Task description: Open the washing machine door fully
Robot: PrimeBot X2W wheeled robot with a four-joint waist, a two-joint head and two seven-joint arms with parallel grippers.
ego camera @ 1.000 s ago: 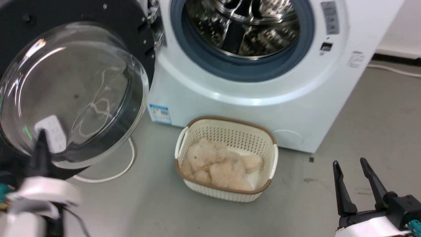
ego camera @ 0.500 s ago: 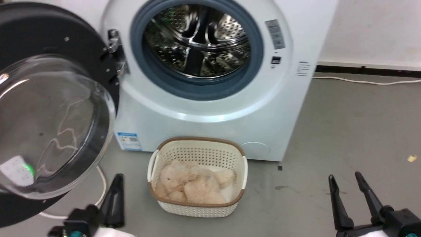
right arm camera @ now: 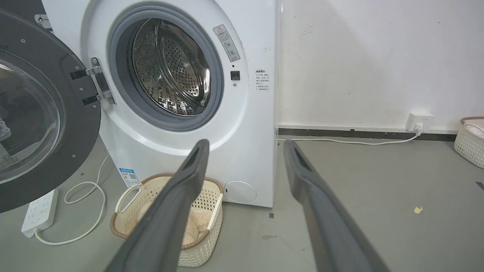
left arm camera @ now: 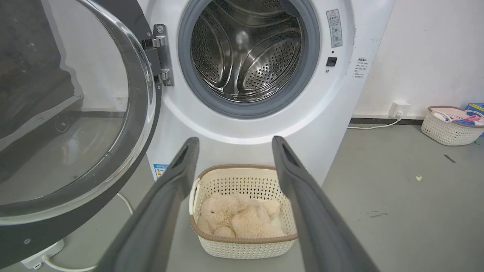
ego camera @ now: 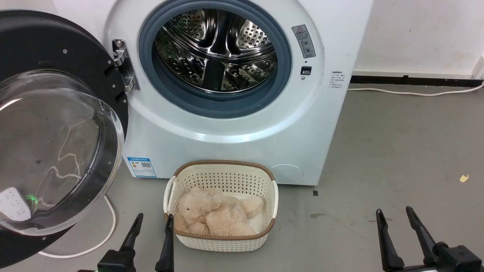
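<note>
The washing machine door (ego camera: 56, 41), a black round frame with a bulging glass bowl (ego camera: 49, 151), stands swung wide to the left of the white machine (ego camera: 234, 143) on its hinge (ego camera: 123, 64). The steel drum (ego camera: 215, 49) is exposed. My left gripper (ego camera: 155, 217) is open at the bottom of the head view, right of the door and apart from it, holding nothing. My right gripper (ego camera: 393, 210) is open over the floor at the lower right. In the left wrist view the door (left arm camera: 75, 113) is on the left, beyond the open left gripper (left arm camera: 235, 139). The right wrist view has the door (right arm camera: 56, 94) far left and the open right gripper (right arm camera: 246, 142).
A cream basket (ego camera: 223, 163) with a beige plush toy (ego camera: 215, 215) sits on the floor right in front of the machine. A white cable (ego camera: 109, 223) and power strip (right arm camera: 39, 211) lie under the door. Another basket (left arm camera: 448, 130) stands by the right wall.
The head camera has pulled back and shifted. My left gripper has left the door's lower edge, come back to the bottom of the view, and gone from shut to open. The right gripper stays open.
</note>
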